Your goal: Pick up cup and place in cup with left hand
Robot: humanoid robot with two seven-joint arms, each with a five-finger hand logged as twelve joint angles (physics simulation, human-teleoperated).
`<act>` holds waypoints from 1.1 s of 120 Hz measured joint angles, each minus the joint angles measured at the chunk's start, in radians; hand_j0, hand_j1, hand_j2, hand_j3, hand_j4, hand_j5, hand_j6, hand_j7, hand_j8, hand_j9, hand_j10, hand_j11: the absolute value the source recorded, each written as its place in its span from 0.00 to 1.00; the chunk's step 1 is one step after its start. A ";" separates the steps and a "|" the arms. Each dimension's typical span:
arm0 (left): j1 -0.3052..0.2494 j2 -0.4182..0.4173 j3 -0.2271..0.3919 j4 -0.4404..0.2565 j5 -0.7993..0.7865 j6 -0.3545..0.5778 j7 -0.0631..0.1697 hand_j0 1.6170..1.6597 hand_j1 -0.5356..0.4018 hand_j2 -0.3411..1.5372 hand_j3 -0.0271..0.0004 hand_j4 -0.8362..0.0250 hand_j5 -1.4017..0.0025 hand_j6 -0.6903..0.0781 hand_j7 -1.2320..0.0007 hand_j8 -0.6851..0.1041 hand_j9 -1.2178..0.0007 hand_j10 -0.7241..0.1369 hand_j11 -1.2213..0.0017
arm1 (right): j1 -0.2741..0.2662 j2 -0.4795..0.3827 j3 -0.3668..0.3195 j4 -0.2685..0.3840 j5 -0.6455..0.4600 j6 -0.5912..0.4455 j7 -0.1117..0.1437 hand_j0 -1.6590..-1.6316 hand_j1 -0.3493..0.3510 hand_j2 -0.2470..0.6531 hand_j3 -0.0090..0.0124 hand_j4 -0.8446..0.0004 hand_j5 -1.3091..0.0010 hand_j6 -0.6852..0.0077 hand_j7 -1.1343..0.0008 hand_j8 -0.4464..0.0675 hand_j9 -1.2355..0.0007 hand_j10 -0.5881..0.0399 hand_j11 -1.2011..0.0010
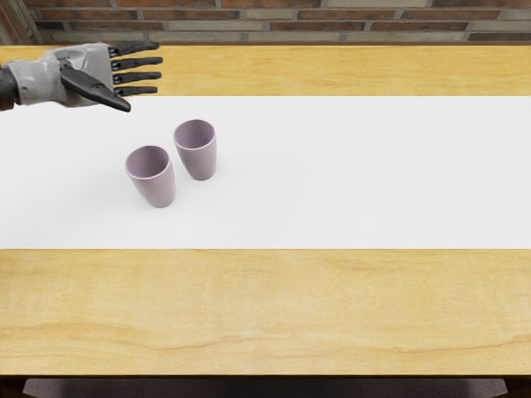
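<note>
Head view shows the left hand [93, 66] coming in from the picture's left edge, released and holding nothing, its four fingers stretched out side by side and its thumb angled away from them. The first cup [156, 187] stands upright on the camera's side of the hand, below the fingertips in the picture. Just beside it, the second cup [199, 161] stands upright too, farther out past the fingertips. Both cups rest on a white strip [348, 174], which crosses the wooden table [274, 307] on the hand's camera side.
</note>
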 joint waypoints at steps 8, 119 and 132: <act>0.018 -0.003 0.007 -0.006 0.001 0.000 0.000 0.96 0.94 0.18 0.99 0.97 1.00 0.90 1.00 0.87 1.00 0.84 1.00 | 0.001 0.000 0.001 -0.002 0.001 -0.001 0.000 0.04 0.03 0.27 0.42 0.98 0.98 0.97 0.98 0.84 0.98 0.91 0.98; -0.427 -0.211 0.694 -0.310 0.437 0.929 -0.011 0.96 0.94 0.18 0.99 0.97 1.00 0.90 1.00 0.87 1.00 0.84 1.00 | 0.002 0.000 0.003 -0.011 0.001 -0.003 0.000 0.04 0.03 0.27 0.42 0.98 0.98 0.97 0.98 0.84 0.98 0.91 0.98; -0.446 -0.212 0.725 -0.363 0.438 0.958 -0.011 0.96 0.94 0.18 0.99 0.97 1.00 0.90 1.00 0.87 1.00 0.84 1.00 | 0.002 0.000 0.003 -0.011 0.001 -0.003 0.000 0.04 0.03 0.27 0.42 0.98 0.98 0.97 0.98 0.84 0.98 0.91 0.98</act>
